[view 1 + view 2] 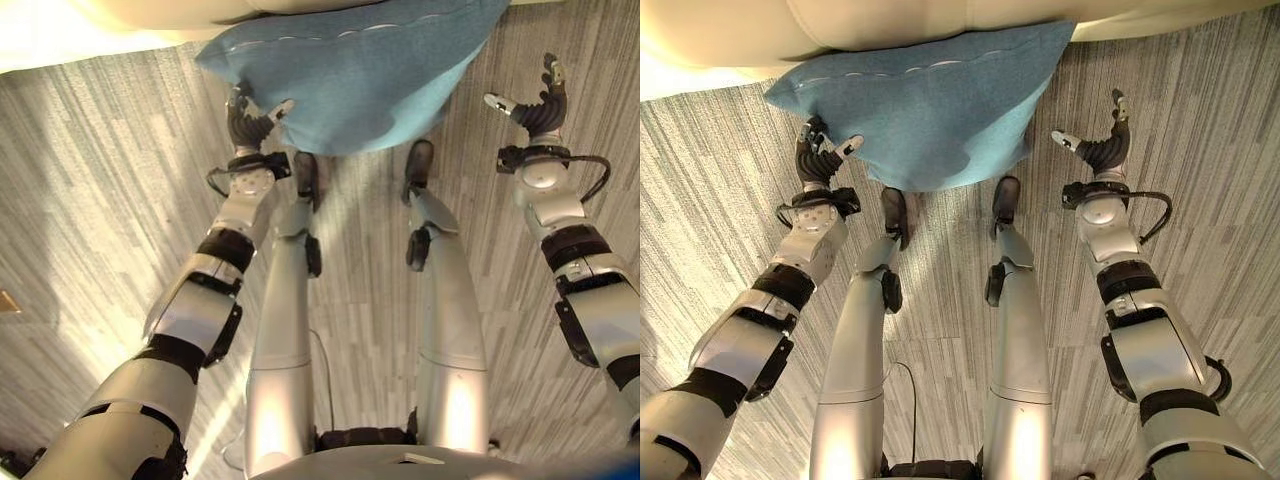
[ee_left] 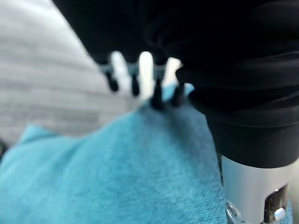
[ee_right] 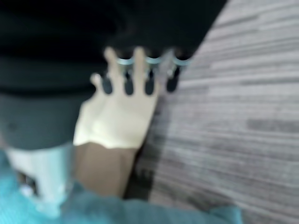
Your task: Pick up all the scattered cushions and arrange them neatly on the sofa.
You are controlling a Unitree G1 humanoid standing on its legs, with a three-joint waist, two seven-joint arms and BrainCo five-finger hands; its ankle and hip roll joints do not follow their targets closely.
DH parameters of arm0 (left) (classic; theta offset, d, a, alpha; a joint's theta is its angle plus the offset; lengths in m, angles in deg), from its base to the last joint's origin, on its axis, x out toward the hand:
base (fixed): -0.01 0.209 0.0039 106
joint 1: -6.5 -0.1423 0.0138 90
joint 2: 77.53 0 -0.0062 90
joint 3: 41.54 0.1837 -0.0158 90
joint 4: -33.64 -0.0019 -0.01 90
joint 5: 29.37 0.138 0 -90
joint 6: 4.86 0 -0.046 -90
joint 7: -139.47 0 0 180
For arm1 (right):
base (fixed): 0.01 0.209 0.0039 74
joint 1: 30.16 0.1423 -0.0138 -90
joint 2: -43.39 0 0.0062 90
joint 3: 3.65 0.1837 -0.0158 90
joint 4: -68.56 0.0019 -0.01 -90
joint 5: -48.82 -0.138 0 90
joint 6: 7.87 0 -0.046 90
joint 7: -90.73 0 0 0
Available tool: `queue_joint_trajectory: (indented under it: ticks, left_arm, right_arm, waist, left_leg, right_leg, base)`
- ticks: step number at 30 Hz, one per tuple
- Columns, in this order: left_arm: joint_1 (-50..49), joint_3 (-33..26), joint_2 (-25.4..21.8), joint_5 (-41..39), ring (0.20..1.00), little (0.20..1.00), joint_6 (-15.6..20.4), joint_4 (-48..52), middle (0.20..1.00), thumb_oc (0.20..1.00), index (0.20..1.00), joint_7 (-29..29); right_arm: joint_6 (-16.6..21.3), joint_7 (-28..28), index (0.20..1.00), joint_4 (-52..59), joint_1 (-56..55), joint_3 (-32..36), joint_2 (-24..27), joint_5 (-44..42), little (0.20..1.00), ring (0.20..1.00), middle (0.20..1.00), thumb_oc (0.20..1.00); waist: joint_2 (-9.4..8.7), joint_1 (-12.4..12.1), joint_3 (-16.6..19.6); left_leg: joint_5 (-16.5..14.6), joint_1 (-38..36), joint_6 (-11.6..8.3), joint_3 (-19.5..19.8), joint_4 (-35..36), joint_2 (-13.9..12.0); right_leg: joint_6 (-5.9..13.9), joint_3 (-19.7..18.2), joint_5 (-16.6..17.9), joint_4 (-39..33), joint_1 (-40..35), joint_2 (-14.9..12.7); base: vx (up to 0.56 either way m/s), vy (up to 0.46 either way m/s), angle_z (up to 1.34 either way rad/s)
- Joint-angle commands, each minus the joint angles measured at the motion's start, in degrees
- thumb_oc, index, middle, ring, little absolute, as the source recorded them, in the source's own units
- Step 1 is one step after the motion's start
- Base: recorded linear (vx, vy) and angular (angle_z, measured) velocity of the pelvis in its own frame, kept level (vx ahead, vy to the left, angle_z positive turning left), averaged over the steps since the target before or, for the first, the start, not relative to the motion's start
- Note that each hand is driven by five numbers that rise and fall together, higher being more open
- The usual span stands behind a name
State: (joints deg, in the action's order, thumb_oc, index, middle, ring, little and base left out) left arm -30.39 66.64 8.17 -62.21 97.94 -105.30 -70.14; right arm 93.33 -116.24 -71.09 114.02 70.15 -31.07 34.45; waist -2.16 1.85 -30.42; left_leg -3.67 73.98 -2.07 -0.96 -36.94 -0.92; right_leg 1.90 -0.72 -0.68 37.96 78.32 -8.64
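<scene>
I am looking down at a teal cushion (image 1: 930, 100), soft and plump, with a finely napped cloth and a stitched seam running along its far edge. It is lying on the grey streaked carpet (image 1: 1200, 150), its far edge propped up against the cream sofa (image 1: 840, 25), whose front is showing as a smooth rounded bulge.

My left hand (image 1: 820, 152) is sitting at the cushion's near left edge, its fingers straight and its thumb sticking out over the cloth. In the left wrist view the dark fingertips (image 2: 156, 95) are pointing down onto the teal fabric (image 2: 117, 177); I am reading them as touching it without curling round it, so this hand is relaxed and holding nothing.

My right hand (image 1: 1102, 145) is hovering just beside the cushion's right corner, apart from it, fingers loosely spread and empty.

The right wrist view is giving me what the head views are not: past the fingers (image 3: 140, 74) a cream corner of the sofa (image 3: 117, 119) above a brown base, with carpet alongside and a strip of teal at the edge.
</scene>
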Motion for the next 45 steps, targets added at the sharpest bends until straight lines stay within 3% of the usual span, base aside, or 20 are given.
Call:
queue_joint_trajectory:
  ticks: [1,9,20,35,40,45]
  left_arm:
    - [-4.13,-1.22,0.86,-1.39,1.000,1.000,-0.01,-6.59,1.000,1.000,1.000,-0.64]
    - [-2.03,-2.29,-1.76,-4.95,1.000,1.000,0.22,-7.36,1.000,1.000,1.000,-0.52]
    - [3.18,-1.15,-4.68,-7.71,1.000,1.000,1.22,-6.07,1.000,1.000,1.000,1.23]
    - [5.09,3.67,4.90,-11.54,1.000,1.000,4.52,0.65,1.000,1.000,1.000,4.00]
    - [6.99,4.69,7.33,-12.64,1.000,1.000,5.07,1.17,1.000,1.000,1.000,4.51]
    - [9.32,4.61,10.20,-15.72,1.000,1.000,6.51,2.78,1.000,1.000,1.000,6.17]
  right_arm:
    - [1.84,-0.61,1.000,0.39,-5.79,-0.92,-0.02,0.61,1.000,1.000,1.000,1.000]
    - [1.40,-0.23,1.000,1.32,-4.71,-1.04,0.47,0.33,1.000,1.000,1.000,1.000]
    - [1.16,0.34,1.000,2.90,-2.64,-2.15,0.17,0.64,1.000,1.000,1.000,1.000]
    - [0.80,3.48,1.000,-2.50,8.95,-8.79,-3.33,0.27,1.000,1.000,1.000,1.000]
    - [1.00,4.41,1.000,-3.01,12.54,-10.11,-7.30,-2.01,1.000,1.000,1.000,1.000]
    - [2.36,9.85,1.000,-2.34,14.52,-11.27,-14.83,-11.04,1.000,1.000,1.000,1.000]
  waist:
    - [0.48,-0.08,10.12]
    - [0.25,0.08,10.63]
    - [-0.25,1.41,12.37]
    - [0.33,-0.23,13.39]
    - [0.54,-0.93,13.28]
    - [0.66,-1.45,13.10]
  left_leg:
    - [4.26,3.52,-2.89,5.19,6.15,0.77]
    - [5.67,5.55,-2.86,4.99,9.16,0.69]
    - [3.65,10.28,-1.73,4.27,5.60,1.12]
    - [2.97,11.39,-0.79,3.78,4.66,2.35]
    - [3.09,11.49,-0.76,3.84,4.44,2.49]
    - [3.35,11.42,-0.75,3.75,4.12,2.55]
  right_leg:
    - [6.66,-0.77,0.81,-0.96,2.33,-1.11]
    - [7.24,-0.73,1.54,-3.03,4.39,-1.39]
    - [7.60,-1.82,1.22,-2.02,8.25,-0.73]
    - [7.45,-2.53,0.92,-1.70,9.82,-0.75]
    - [7.30,-2.38,0.83,-1.39,9.98,-0.68]
    - [7.13,-2.22,0.82,-0.51,10.13,-0.39]
  base:
    - [0.00,0.000,0.00]
    - [0.01,0.017,0.01]
    - [0.04,0.047,-0.04]
    - [0.02,0.016,-0.01]
    - [0.00,-0.003,0.01]
    - [0.00,0.000,0.00]
